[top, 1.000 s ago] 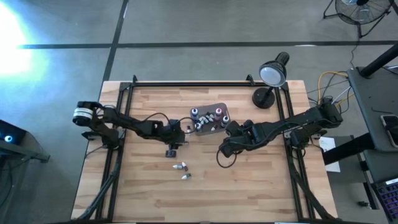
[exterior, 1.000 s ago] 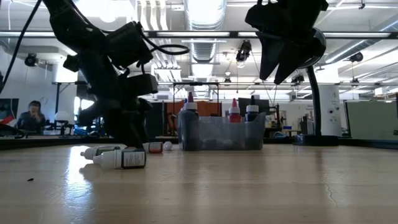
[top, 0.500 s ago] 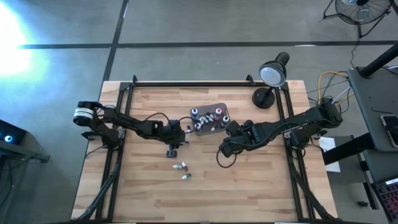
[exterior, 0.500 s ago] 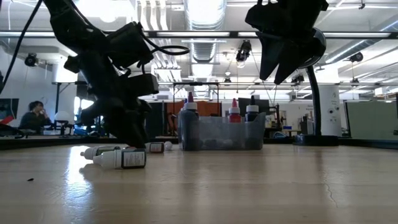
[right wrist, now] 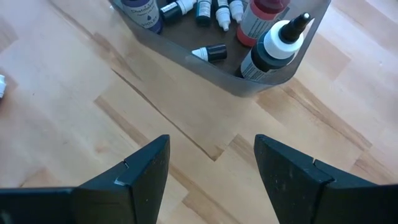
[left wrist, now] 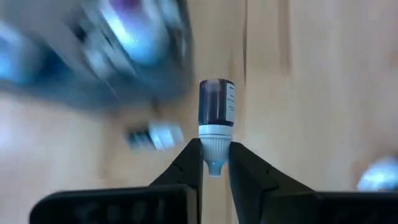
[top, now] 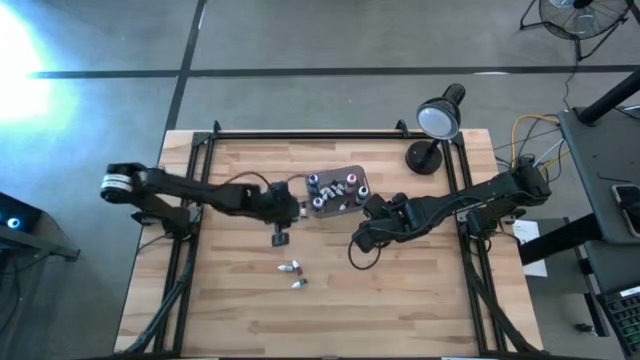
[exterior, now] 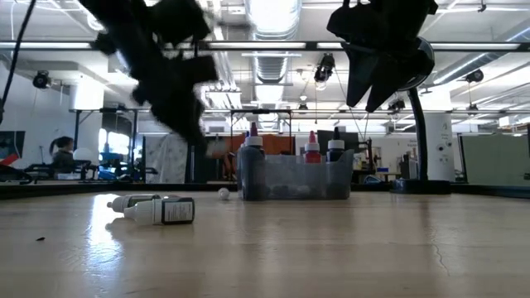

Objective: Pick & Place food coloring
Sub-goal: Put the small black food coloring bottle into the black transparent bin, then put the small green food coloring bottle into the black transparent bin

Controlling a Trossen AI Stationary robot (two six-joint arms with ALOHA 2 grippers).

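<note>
1. Pale wooden planks form the table (top: 400, 300), framed by black rails, seen from straight above.
2. On the left side, the dark left arm reaches toward the middle, and the left gripper (left wrist: 215, 163) has its two dark fingers pressed together on the white cap of a small dark dropper bottle of food coloring (left wrist: 216, 112). In the low view this gripper (exterior: 203, 145) hangs blurred above the tabletop, just left of the tub.
3. In front of it, three small pale dropper bottles (top: 293, 275) lie on their sides on the wood, close together, and a tiny white cap-like piece (exterior: 222, 193) rests near the tub.
4. At the middle back stands a smoky-grey translucent rectangular tub (top: 335, 190) holding several bottles, some upright with blue, pink and white caps, some lying flat.
5. Right of the tub, the right gripper (right wrist: 211, 165) hovers above bare wood just beside the tub's wall, its fingers spread apart and holding nothing.
6. At the far right back corner stands a black desk lamp (top: 435, 125).
</note>
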